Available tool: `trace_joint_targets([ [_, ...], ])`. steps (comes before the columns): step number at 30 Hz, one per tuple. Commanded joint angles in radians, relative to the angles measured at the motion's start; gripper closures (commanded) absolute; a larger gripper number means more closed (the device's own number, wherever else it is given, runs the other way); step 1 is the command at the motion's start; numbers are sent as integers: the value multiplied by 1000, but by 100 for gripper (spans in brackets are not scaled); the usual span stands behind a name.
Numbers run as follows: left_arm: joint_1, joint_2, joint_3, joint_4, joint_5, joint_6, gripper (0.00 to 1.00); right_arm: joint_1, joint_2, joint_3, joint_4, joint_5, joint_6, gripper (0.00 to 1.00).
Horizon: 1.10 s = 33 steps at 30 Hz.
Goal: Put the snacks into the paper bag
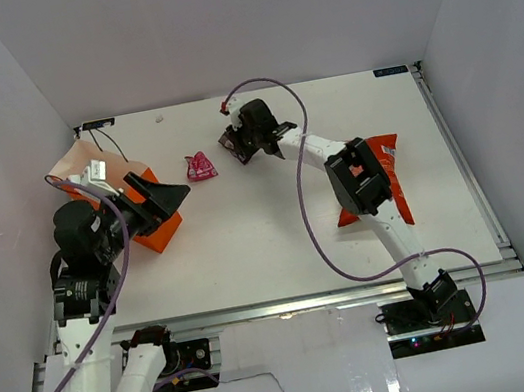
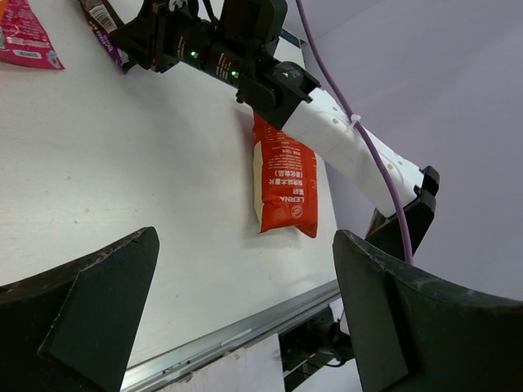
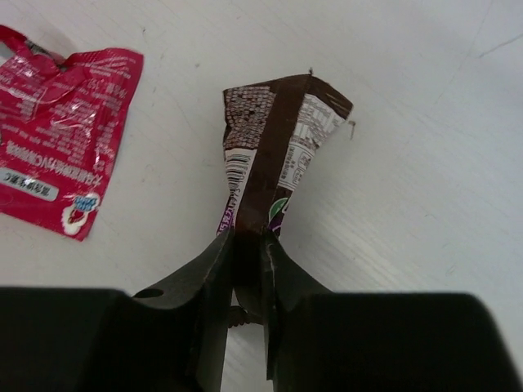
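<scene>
My right gripper [image 3: 247, 238] is shut on a dark brown wrapped sweet [image 3: 270, 155] at the far middle of the table; it also shows in the top view [image 1: 232, 141]. A pink wrapped sweet [image 1: 200, 166] lies just left of it, also in the right wrist view [image 3: 61, 122]. The red-orange crisp bag [image 1: 387, 179] lies under the right arm, and shows in the left wrist view [image 2: 282, 180]. The orange paper bag [image 1: 130, 194] lies at the left, peach inside showing. My left gripper [image 1: 166, 198] is open and empty beside the bag. The yellow pack and silvery sweet are out of view.
White walls close in the table on three sides. A metal rail [image 1: 291, 302] runs along the near edge. The right arm [image 1: 337, 157] stretches diagonally across the table's right half. A purple cable [image 1: 310, 208] loops over the table.
</scene>
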Motion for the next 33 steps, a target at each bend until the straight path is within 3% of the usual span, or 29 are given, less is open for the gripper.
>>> trace_joint_targets([
  [1, 2, 27, -16, 115, 52, -87, 2, -15, -121, -70, 1, -69, -3, 79],
  [5, 3, 64, -27, 184, 90, -131, 2, -56, -282, -212, 4, -152, 16, 91],
  [8, -4, 90, -45, 229, 116, -167, 2, -90, -438, -354, 3, -273, 30, 92],
  [12, -40, 113, -74, 281, 119, -208, 2, -117, -630, -535, -39, -555, -37, 92],
  [15, -109, 136, -105, 301, 60, -236, 2, -117, -805, -663, -77, -693, -114, 92],
  [18, -245, 167, -130, 333, -51, -256, 2, -104, -911, -759, -92, -761, -120, 92],
  [24, -351, 270, -147, 434, -119, -311, 2, -47, -1041, -864, -109, -773, -111, 92],
  [33, -434, 319, -150, 444, -200, -337, 2, -27, -1063, -845, -106, -786, -96, 92],
])
